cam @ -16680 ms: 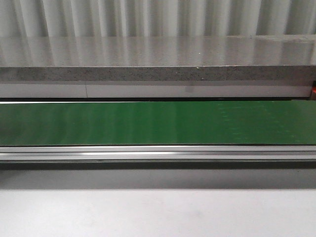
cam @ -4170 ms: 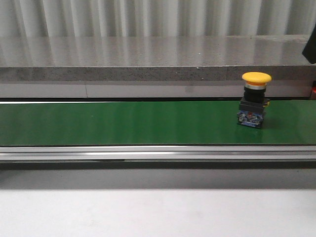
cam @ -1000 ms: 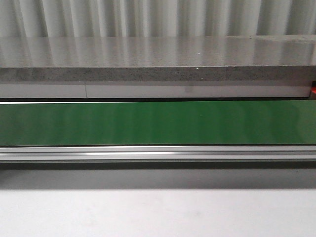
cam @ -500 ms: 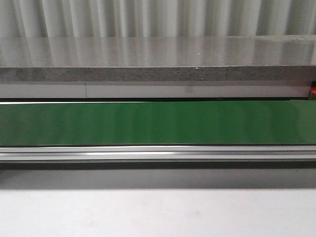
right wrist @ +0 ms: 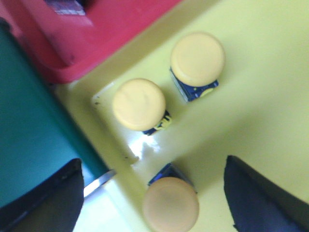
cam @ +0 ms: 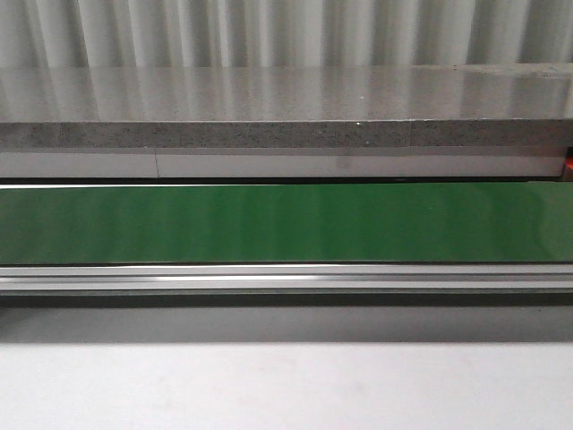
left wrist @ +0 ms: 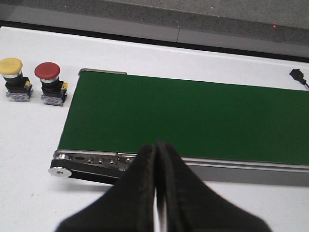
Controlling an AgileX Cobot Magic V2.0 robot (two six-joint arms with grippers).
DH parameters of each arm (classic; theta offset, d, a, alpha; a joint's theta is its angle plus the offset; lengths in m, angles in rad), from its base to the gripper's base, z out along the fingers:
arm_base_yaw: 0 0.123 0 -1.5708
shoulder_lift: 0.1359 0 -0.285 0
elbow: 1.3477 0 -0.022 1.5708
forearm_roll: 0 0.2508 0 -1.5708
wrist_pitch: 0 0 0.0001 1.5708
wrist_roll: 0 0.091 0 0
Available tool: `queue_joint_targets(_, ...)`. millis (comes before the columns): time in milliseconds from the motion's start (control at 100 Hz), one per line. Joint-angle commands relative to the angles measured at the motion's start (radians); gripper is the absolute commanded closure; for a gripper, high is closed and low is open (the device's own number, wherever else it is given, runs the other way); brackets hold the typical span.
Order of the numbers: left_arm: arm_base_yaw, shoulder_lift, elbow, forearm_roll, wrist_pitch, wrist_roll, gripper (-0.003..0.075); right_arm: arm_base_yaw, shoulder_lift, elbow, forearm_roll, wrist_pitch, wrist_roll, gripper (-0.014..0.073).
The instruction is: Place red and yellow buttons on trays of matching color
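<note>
Front view: green belt (cam: 286, 224) runs across the full width, bare, with a metal rail (cam: 286, 278) along its near edge. White counter (cam: 286, 385) in front. Grey stone ledge (cam: 286, 107) behind, corrugated wall (cam: 286, 31) above it. No pincer or button shows here.

Left wrist view: left pincer (left wrist: 157, 193) over the near rail of the belt (left wrist: 193, 121), its two dark fingers (left wrist: 140, 183) pressed together, nothing between them. Belt end roller (left wrist: 60, 170) visible at the near corner. Beyond the belt's end, on the white counter (left wrist: 29, 140), two buttons stand upright side by side, just apart: yellow button (left wrist: 12, 77) farther from the belt, red button (left wrist: 49, 82) just beside the belt's edge. Black cable (left wrist: 299, 76) lies on the counter past the far side of the belt.

Right wrist view, blurred: right pincer (right wrist: 154, 193) spread wide above the yellow tray (right wrist: 260, 106), fingers (right wrist: 53, 198) well apart, gripping nothing. Three yellow-capped buttons stand in the tray: one (right wrist: 170, 204) between the fingers, a second (right wrist: 139, 104) near the tray's corner, a third (right wrist: 198, 59) just beside it. Red tray (right wrist: 111, 29) adjoins the yellow one; a dark item at its edge is too cropped to identify. Green belt (right wrist: 29, 125) borders both trays.
</note>
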Motion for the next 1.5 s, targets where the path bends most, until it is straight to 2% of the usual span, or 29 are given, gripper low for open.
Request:
queue_joint_targets(0, -0.008, 0.006, -0.025, -0.018, -0.066, 0.001, 0.074, 0.05, -0.081, -0.032, 0.015, -0.02, -0.001, -0.0001)
queue_joint_targets(380, -0.008, 0.006, -0.025, -0.018, -0.066, 0.001, 0.074, 0.431, -0.251, -0.032, 0.015, -0.06, -0.127, 0.0001)
queue_joint_targets(510, -0.008, 0.006, -0.025, -0.018, -0.066, 0.001, 0.074, 0.51, -0.307, -0.03, 0.015, -0.06, -0.151, 0.0001)
queue_joint_targets(660, -0.008, 0.006, -0.025, -0.018, -0.066, 0.001, 0.074, 0.534, -0.372, -0.005, 0.015, -0.06, -0.152, 0.0011)
queue_joint_targets(780, -0.008, 0.006, -0.025, -0.018, -0.066, 0.001, 0.074, 0.534, -0.425, 0.012, 0.014, -0.056, -0.155, 0.0135)
queue_joint_targets(1000, -0.008, 0.006, -0.025, -0.018, -0.066, 0.001, 0.074, 0.534, -0.488, 0.018, 0.014, -0.009, -0.22, 0.0535)
queue_joint_targets(1100, -0.008, 0.006, -0.025, -0.018, -0.066, 0.001, 0.074, 0.534, -0.492, 0.018, 0.014, -0.004, -0.225, 0.0662)
queue_joint_targets(1490, -0.008, 0.006, -0.025, -0.018, -0.066, 0.001, 0.074, 0.534, -0.492, 0.018, 0.014, -0.008, -0.225, 0.0661)
